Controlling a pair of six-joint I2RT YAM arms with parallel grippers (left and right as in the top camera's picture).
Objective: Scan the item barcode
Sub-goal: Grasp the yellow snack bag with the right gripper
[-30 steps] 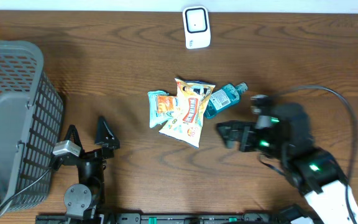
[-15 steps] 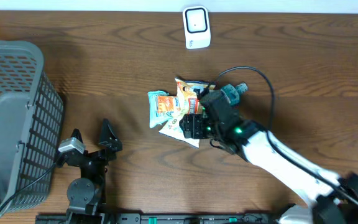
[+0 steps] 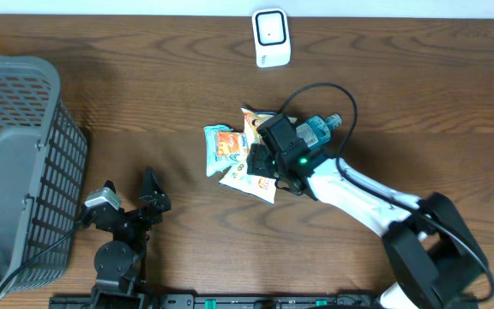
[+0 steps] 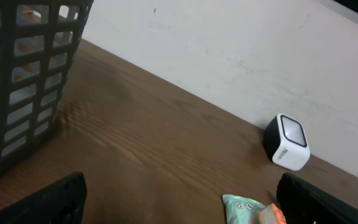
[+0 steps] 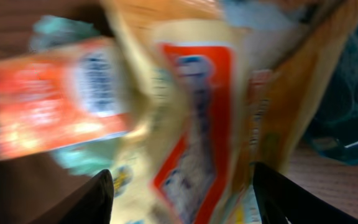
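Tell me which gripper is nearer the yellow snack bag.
Right. The right gripper is directly over the yellow snack bag, a finger on either side; the left gripper sits far off near the basket.

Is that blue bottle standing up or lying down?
Lying down: the overhead view shows the blue bottle stretched lengthwise on the table, its cap pointing sideways.

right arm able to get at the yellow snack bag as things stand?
Probably yes. The right gripper sits directly over the yellow snack bag, jaws open on either side, and nothing lies on top of it. The orange pack and teal bottle only flank it.
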